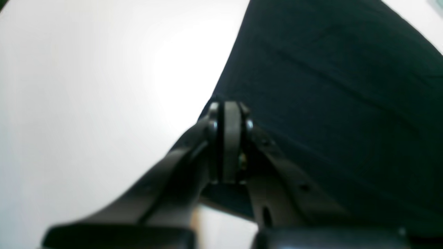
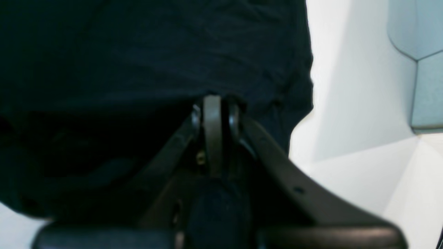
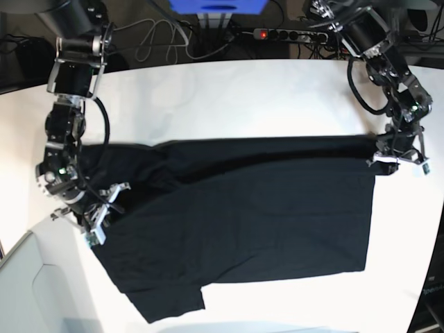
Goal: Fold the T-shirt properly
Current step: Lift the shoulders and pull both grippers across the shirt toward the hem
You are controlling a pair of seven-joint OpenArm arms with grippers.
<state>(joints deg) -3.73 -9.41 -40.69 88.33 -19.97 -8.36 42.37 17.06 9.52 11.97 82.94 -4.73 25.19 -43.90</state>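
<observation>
Both hands: left [image 3: 388,165] and right [image 3: 103,225] are pinching T-shirt [image 3: 257,229] cloth, jaws closed
Sagging middle span: risking crooked creases from uneven pulling

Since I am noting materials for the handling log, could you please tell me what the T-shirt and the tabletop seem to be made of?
The T-shirt looks like soft, matte black cloth, since it shows creases and loose folds. The tabletop is smooth and white, perhaps laminate or painted board.

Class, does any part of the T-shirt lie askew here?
Yes: in the base view, a section of the T-shirt juts out at the lower left, breaking the otherwise straighter near edge, so the outline looks uneven.
</observation>
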